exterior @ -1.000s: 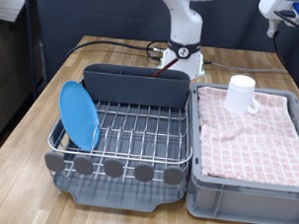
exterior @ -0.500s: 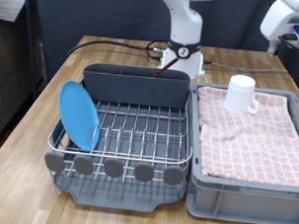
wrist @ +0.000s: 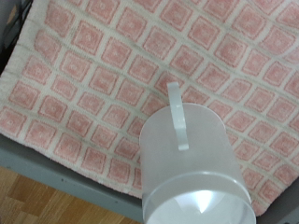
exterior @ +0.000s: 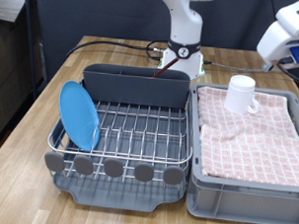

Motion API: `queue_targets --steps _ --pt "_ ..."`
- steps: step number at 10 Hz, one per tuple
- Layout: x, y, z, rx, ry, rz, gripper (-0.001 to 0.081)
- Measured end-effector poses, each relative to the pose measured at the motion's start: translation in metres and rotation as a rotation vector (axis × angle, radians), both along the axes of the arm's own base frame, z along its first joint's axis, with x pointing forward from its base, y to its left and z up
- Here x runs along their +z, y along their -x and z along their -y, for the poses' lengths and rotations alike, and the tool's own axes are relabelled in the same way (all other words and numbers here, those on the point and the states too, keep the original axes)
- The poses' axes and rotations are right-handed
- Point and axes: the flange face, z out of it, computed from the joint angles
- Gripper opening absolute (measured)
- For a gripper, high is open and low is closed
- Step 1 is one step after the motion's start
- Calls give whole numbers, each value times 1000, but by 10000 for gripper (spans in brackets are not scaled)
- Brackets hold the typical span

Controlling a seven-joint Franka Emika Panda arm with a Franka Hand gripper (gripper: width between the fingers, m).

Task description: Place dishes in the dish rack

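Note:
The light-blue plate [exterior: 78,114] stands on edge in the left side of the silver wire dish rack [exterior: 139,131]. The white mug [exterior: 241,92] sits upside down on the pink checked cloth [exterior: 253,130] in the grey crate; the wrist view shows it from above [wrist: 196,159], handle [wrist: 176,117] pointing away over the cloth. My gripper's white hand [exterior: 282,36] hangs at the exterior view's top right, above and to the right of the mug. Its fingers show beneath it in the exterior view. The wooden spoon sticks up from the rack's cutlery trough.
The rack's tall grey cutlery trough [exterior: 137,84] runs along its back and a row of round grey discs [exterior: 113,168] along its front. The grey crate [exterior: 246,189] stands right of the rack. The robot base [exterior: 181,56] and cables sit behind on the wooden table [exterior: 30,137].
The white hand has come down and leftward from the top right corner of the exterior view, closer to the mug. Plate and mug have not moved.

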Motion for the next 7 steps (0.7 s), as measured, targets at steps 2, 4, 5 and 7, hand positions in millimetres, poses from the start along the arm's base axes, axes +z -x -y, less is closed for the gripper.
queue_targets --steps 2,4,5,7 --pt "-20 -1 -1 8 -13 5 803" --pt "-35 3 0 15 -11 2 803" --pt "-42 5 1 19 -11 2 803" --pt "-55 9 3 34 -6 8 803"
